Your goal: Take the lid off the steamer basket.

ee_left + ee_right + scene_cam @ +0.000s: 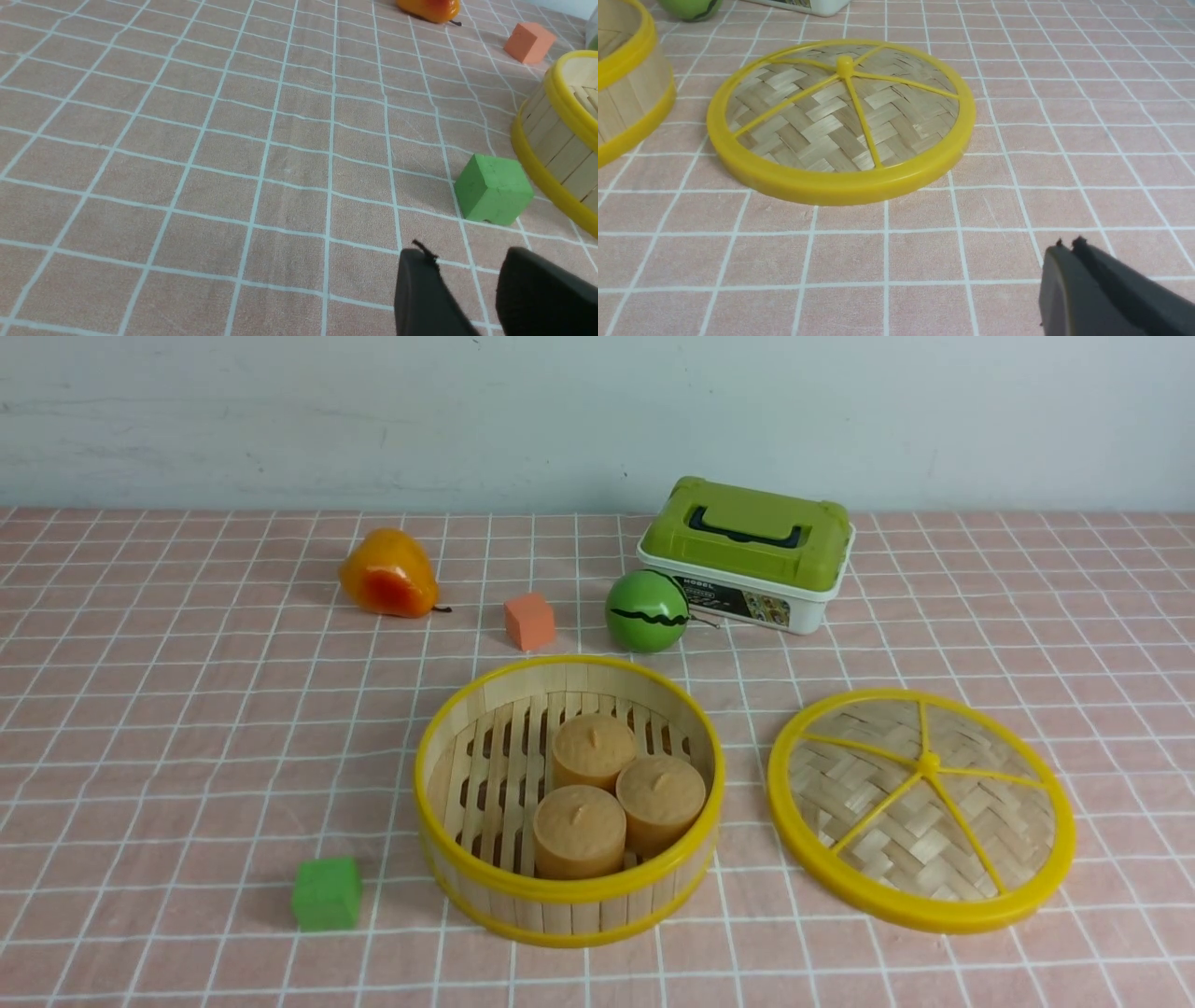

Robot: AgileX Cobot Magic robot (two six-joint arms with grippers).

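Observation:
The lid (921, 808), a woven tan disc with yellow rim, spokes and centre knob, lies flat on the cloth to the right of the steamer basket (568, 798). It also shows in the right wrist view (840, 119). The basket stands open, with three tan cylindrical buns (616, 795) inside; its wall shows in the left wrist view (558, 135). My left gripper (467, 261) is open and empty above the cloth near the green cube. My right gripper (1066, 247) is shut and empty, short of the lid. Neither gripper shows in the front view.
A green cube (326, 893) sits left of the basket, also in the left wrist view (493, 189). An orange cube (529, 621), a pear (387, 575), a green ball (646, 610) and a green-lidded white box (747, 553) stand behind. A pink checked cloth (187, 728) covers the table.

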